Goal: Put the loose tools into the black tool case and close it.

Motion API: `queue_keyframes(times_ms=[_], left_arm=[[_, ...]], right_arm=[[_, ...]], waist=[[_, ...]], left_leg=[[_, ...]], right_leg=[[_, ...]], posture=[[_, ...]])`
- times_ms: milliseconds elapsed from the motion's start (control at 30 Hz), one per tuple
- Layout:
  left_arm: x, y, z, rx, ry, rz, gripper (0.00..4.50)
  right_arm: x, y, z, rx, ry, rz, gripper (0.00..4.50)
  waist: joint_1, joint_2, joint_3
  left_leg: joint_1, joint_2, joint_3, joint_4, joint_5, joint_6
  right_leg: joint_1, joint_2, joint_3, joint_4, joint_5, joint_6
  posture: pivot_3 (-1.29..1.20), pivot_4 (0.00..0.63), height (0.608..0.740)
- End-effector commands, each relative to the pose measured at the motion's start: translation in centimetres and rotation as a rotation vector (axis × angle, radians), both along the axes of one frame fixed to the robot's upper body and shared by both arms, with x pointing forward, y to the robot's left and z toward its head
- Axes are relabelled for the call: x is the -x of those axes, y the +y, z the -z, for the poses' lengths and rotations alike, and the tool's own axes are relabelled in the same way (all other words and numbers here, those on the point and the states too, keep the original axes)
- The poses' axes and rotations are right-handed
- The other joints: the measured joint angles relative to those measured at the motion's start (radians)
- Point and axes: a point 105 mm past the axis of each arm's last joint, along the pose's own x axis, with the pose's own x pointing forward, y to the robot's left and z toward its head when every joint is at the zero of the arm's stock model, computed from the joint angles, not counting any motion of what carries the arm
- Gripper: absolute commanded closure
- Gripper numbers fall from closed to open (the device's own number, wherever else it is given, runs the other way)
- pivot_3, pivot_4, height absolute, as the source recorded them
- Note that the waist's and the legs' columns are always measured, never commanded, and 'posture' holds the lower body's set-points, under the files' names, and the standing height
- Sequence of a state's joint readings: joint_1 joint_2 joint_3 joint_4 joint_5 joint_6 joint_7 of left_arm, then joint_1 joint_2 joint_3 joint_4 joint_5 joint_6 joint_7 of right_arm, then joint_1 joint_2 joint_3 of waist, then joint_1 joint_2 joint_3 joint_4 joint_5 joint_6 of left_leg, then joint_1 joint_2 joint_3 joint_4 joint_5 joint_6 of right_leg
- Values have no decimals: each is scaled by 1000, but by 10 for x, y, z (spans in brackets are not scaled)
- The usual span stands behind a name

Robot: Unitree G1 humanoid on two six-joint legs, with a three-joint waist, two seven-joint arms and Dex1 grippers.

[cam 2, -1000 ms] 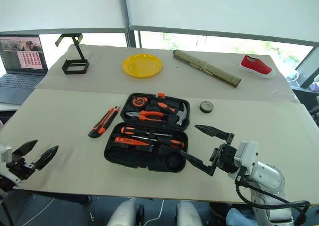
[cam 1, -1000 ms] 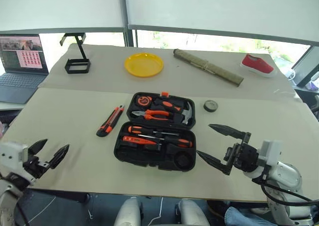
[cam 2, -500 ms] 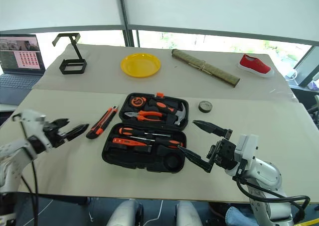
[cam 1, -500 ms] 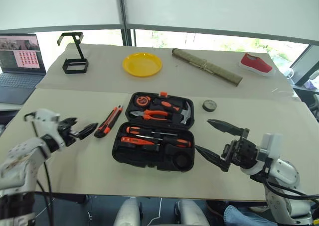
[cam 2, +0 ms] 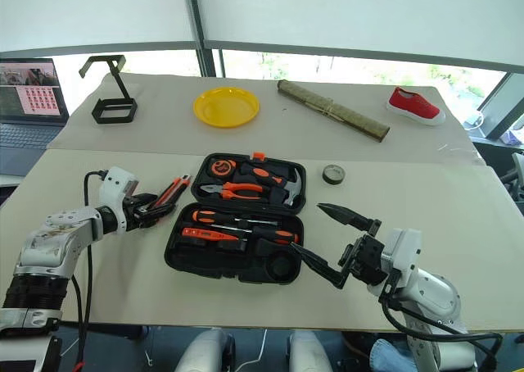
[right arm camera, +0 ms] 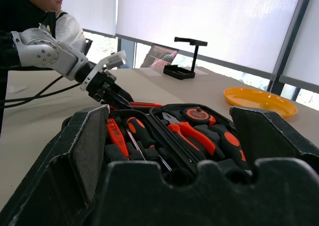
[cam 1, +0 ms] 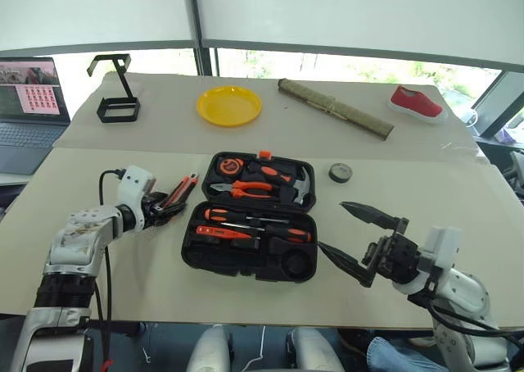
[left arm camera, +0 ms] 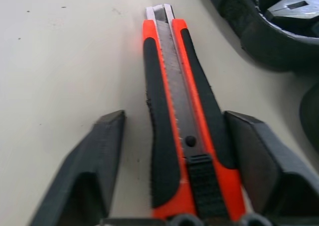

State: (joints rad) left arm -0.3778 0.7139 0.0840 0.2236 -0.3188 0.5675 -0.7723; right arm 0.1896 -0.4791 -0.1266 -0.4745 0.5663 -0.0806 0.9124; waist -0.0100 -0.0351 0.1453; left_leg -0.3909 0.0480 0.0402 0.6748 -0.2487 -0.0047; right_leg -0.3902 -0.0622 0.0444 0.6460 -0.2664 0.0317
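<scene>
Beige desk (cam 1: 98,257) carries everything. Black tool case (cam 1: 250,261) lies open flat at the centre, lid half toward 12 o'clock, so the moulded slots face up for loading. Near half already holds two orange-and-black screwdrivers (cam 1: 262,218) and the slim orange screwdriver (cam 1: 221,232); far half holds the pliers (cam 1: 246,190) and hammer (cam 1: 303,185).

Still loose: utility knife (cam 1: 178,192) at 9 o'clock of the case, just beside it, lying roughly parallel to the case's side wall. Small dark roll (cam 1: 341,173) sits at 2 o'clock, near the lid corner.

Left gripper (cam 1: 164,206) is at the knife's near end. Left wrist view shows its fingers (left arm camera: 94,161) spread either side of the handle, lined up along its length; one looks close to the grip, the other stands apart, so no pinch yet. Looks like a lengthwise approach for a stable side grip.

Right gripper (cam 1: 352,237) hovers at 4 o'clock of the case, fingers spread wide, holding nothing. Probably parked ready for the roll or the lid.

Case not closable until knife and roll are in.
</scene>
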Motion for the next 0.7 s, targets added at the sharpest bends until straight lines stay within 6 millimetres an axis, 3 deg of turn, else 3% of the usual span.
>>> queue_keyframes(times_ms=[33,100,200,300,367,433,500,600,700], left_arm=[[-1,20,-28,35,-105,19,2755],[6,21,-54,42,-203,144,2754],[12,20,-72,14,-275,267,2754],[33,-8,-95,1,-318,561,2754],[53,-34,-89,-96,-248,798,2754],[62,-56,-87,-136,-223,925,2754],[67,-75,-88,-131,-216,987,2754],[70,-97,-66,-302,-169,1076,2754],[72,-119,-53,-334,-144,1100,2754]], right_arm=[[7,-3,-12,11,-61,11,0],[8,-5,-12,21,-56,10,0],[9,-8,-13,32,-54,4,0],[11,-9,-15,54,-51,-27,0],[16,-5,-17,88,-51,-94,0],[20,-1,-16,113,-33,-142,0],[20,-1,-17,114,-21,-150,0],[24,0,-10,125,16,-154,0],[29,-2,-4,134,36,-131,0]], waist=[[0,0,0],[-4,-1,1],[-2,-3,2],[7,-3,2],[11,-3,2],[16,-3,2],[20,-2,3],[21,-2,3],[22,-2,3]], left_leg=[[0,0,0,0,0,0],[-1,1,0,0,0,0],[-5,2,0,0,0,0],[-7,1,1,1,0,0],[-9,1,1,2,0,0],[-13,1,1,3,0,0],[-13,1,2,3,0,0],[-13,1,1,3,0,0],[-13,1,1,3,0,0]], right_leg=[[0,0,0,0,0,0],[-1,1,0,0,0,-1],[-6,1,0,1,0,-2],[-7,1,0,1,0,-2],[-9,1,0,1,0,-2],[-12,1,0,1,0,-1],[-12,1,0,1,0,-1],[-13,2,0,2,0,-1],[-12,2,1,1,0,-1]], posture=[[0,150,740],[0,150,740],[0,150,740],[0,150,740],[0,150,740],[0,150,740],[0,150,740],[0,150,740],[0,150,740]])
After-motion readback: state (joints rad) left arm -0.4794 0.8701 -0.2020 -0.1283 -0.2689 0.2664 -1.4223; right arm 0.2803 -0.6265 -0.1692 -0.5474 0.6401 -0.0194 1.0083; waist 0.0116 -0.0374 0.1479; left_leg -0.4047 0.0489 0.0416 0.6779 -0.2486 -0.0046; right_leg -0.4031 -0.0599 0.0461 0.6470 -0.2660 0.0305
